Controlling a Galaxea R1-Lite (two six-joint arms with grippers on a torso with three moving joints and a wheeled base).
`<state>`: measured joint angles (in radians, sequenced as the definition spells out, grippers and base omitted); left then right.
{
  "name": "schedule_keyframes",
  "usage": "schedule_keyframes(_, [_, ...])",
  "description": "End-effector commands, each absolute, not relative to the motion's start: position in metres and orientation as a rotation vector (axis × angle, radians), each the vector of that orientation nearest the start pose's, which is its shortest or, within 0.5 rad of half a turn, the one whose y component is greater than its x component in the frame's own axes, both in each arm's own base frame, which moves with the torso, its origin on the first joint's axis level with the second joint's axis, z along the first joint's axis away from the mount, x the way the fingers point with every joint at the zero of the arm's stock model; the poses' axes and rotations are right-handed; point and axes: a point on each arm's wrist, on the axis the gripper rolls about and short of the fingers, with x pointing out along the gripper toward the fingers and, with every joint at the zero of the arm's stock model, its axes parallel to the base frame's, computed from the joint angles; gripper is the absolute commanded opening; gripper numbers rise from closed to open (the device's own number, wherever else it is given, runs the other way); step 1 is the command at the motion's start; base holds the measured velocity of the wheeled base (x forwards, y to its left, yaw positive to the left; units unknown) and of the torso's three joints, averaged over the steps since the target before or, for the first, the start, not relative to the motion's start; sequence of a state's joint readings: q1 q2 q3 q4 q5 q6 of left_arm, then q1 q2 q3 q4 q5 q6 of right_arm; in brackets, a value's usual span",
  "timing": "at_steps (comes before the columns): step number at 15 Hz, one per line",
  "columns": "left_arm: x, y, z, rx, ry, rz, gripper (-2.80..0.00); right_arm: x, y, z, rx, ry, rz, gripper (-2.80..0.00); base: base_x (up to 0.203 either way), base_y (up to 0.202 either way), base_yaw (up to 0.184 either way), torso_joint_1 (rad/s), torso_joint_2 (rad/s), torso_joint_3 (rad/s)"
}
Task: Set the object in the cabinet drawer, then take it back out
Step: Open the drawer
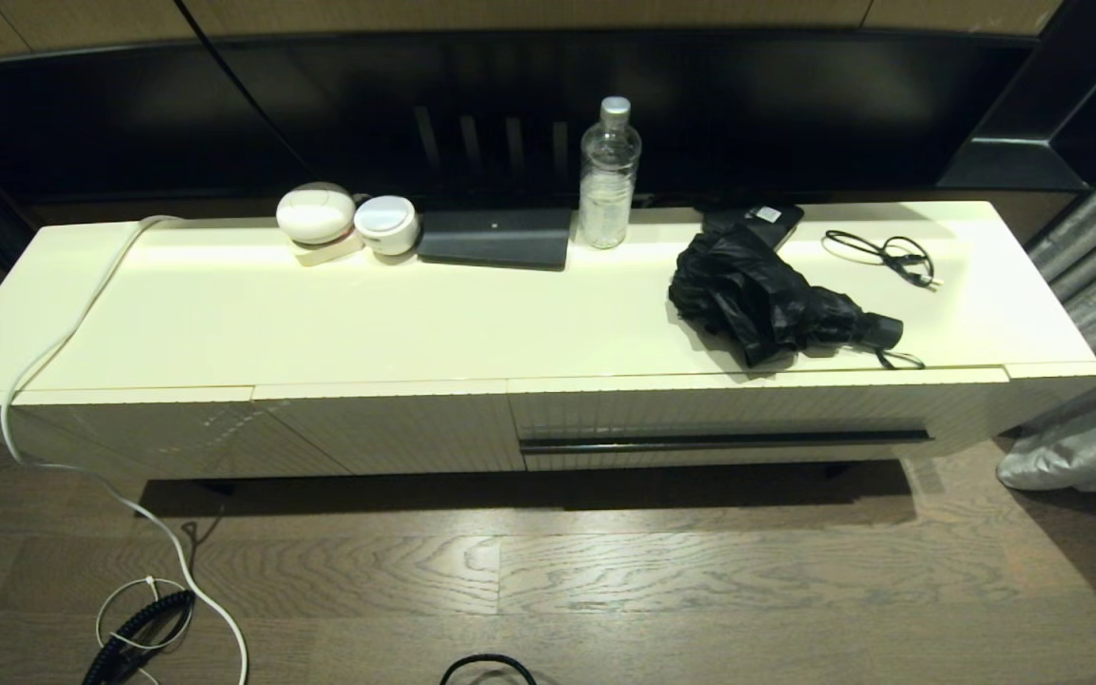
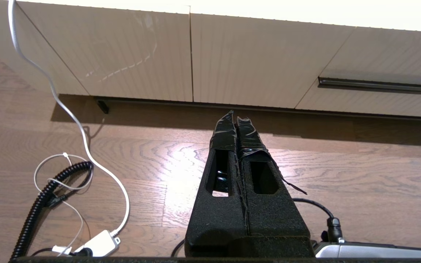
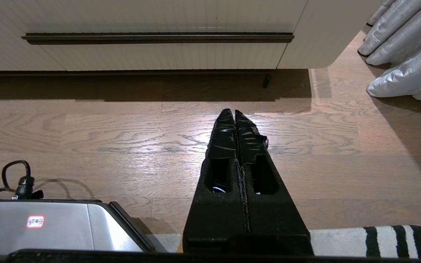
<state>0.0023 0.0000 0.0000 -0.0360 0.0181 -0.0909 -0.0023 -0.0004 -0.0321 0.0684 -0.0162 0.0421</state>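
The black folding umbrella (image 1: 767,297) lies on the cream cabinet top (image 1: 415,314) at the right, its short handle and thin strap near the front edge. Below it the ribbed drawer (image 1: 729,409) is pushed in, with its long dark handle slot (image 1: 724,441) across the front; the slot also shows in the right wrist view (image 3: 157,38) and left wrist view (image 2: 380,86). Neither arm shows in the head view. My left gripper (image 2: 235,116) hangs shut over the wooden floor, well short of the cabinet. My right gripper (image 3: 234,112) is shut too, over the floor before the drawer.
On the cabinet top stand a clear water bottle (image 1: 609,176), a flat dark box (image 1: 496,238), two white round devices (image 1: 317,213), a small black box with a white label (image 1: 765,217) and a thin black cable loop (image 1: 884,253). A white cable (image 1: 63,419) trails to the floor. Grey curtains (image 1: 1095,381) hang at the right.
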Motion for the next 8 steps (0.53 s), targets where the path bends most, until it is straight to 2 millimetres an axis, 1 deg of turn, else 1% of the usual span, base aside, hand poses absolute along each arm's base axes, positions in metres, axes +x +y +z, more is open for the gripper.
schedule_keyframes(1, [-0.023, 0.0003, 0.0792, -0.092, -0.039, 0.02, -2.8, -0.0254, -0.0003, 0.0768, 0.043, 0.036, -0.021, -2.8, 0.0, 0.0, 0.0, 0.0, 0.0, 0.0])
schedule_keyframes(8, [-0.023, 0.0003, 0.0792, -0.092, -0.039, 0.02, -2.8, -0.0254, -0.0003, 0.0768, 0.003, 0.037, -0.019, -2.8, 0.0, 0.0, 0.0, 0.0, 0.0, 0.0])
